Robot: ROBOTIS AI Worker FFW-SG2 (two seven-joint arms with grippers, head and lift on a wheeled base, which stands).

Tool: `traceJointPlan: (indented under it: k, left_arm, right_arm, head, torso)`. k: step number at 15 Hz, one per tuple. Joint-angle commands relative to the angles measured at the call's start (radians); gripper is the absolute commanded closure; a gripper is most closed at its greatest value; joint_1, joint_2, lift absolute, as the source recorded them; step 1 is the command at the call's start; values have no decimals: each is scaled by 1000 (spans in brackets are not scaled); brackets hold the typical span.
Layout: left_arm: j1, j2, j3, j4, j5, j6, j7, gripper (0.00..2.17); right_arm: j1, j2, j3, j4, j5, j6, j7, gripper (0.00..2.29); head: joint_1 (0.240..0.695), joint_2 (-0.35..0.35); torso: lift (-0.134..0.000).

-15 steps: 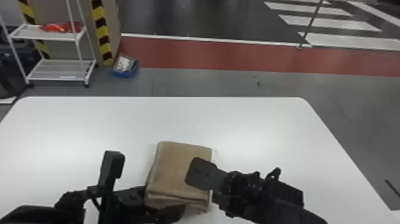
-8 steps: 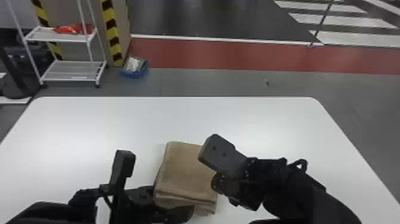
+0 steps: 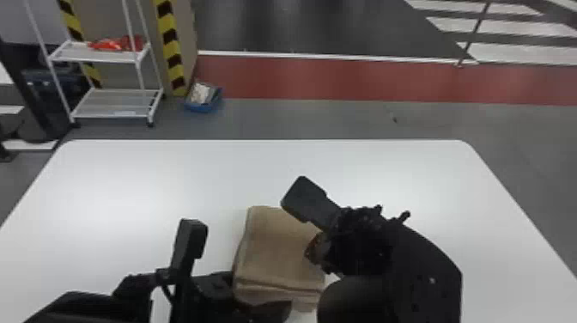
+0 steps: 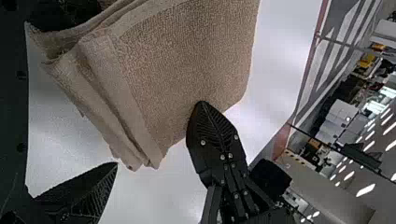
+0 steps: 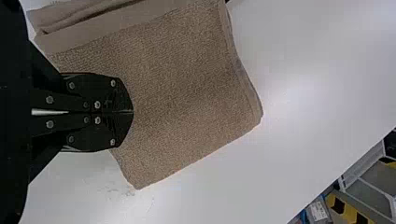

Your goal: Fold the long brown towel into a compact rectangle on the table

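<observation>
The brown towel point(image 3: 274, 253) lies on the white table as a layered, roughly rectangular stack, with uneven layer edges on its near side. At its near left corner my left gripper point(image 3: 259, 292) stands open. In the left wrist view, fingers of the left gripper point(image 4: 106, 88) are spread at the layered edges of the towel point(image 4: 187, 60), one partly in front of the cloth. My right gripper point(image 3: 310, 252) is shut over the towel's right part. In the right wrist view, the right gripper point(image 5: 132, 112) has its fingertips above the towel point(image 5: 187, 93); contact cannot be told.
The white table point(image 3: 129, 184) extends around the towel on both sides and behind it. Beyond its far edge stand a white shelf rack point(image 3: 116, 103) and a blue bin point(image 3: 204, 101) on the floor.
The head view has shifted slightly left. My right arm has risen and turned, its gripper shifting toward the towel's far side. The left gripper and towel look unchanged relative to each other.
</observation>
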Motion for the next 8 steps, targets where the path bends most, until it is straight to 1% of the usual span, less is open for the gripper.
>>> traceJointPlan:
  k: [1,4,8]
  left_arm:
    - [1,0,-1,-13,-2,24,0,90]
    - [1,0,-1,-24,-4,48,0,90]
    - [1,0,21,-33,-12,51,2,90]
  right_arm:
    - [-9,5,1,38,-4,0,-24,1953]
    - [-28,5,6,89,10,-10,-56,1953]
    - [-43,5,-7,99,12,-16,-70,1953]
  head:
    - [695,-88]
    - [695,-92]
    - [695,-99]
  torso:
    - [-125]
    - [-125]
    - [-125]
